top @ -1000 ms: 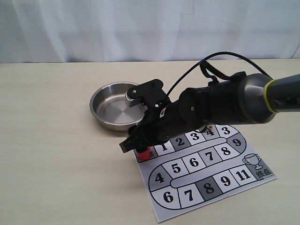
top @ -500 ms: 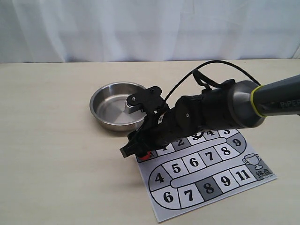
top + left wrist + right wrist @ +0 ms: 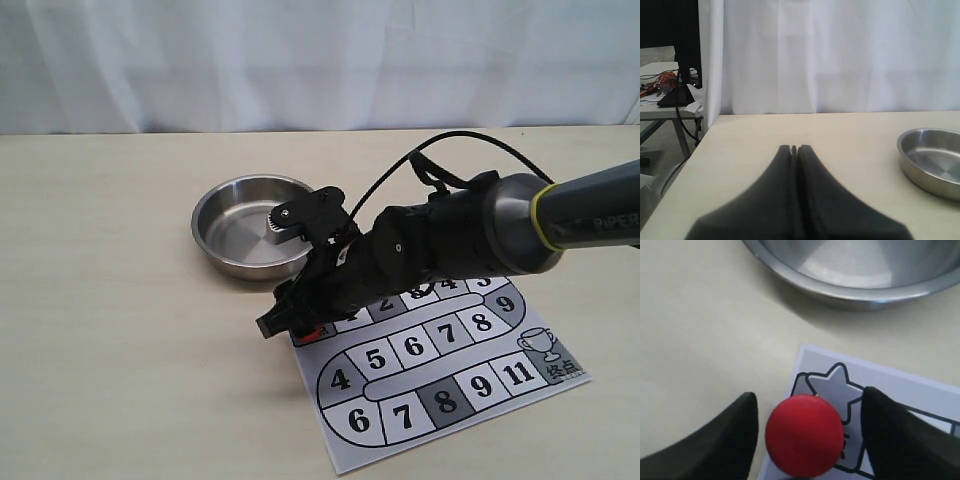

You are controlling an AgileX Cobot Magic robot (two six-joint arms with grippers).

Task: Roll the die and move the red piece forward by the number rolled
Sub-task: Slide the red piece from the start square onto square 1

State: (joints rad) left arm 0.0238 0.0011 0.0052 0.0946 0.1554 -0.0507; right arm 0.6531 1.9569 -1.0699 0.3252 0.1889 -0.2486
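While the right gripper (image 3: 809,402) straddles the red piece (image 3: 805,436), its fingers (image 3: 732,442) stand open on either side, a slim gap at each flank, touching nothing. The piece sits upright on the star square (image 3: 832,382) at the corner of the numbered game board (image 3: 455,385), near a steel bowl (image 3: 206,228) on the bench (image 3: 120,300). The left gripper (image 3: 793,150), seen only from its own wrist camera, has its fingers pressed together, holding nothing.

A robotics lab test bay: a white curtain (image 3: 840,55) backs the pale table (image 3: 120,250), and beyond the left fingers (image 3: 777,200) stands a side bench (image 3: 657,109) strewn with cables (image 3: 664,80).
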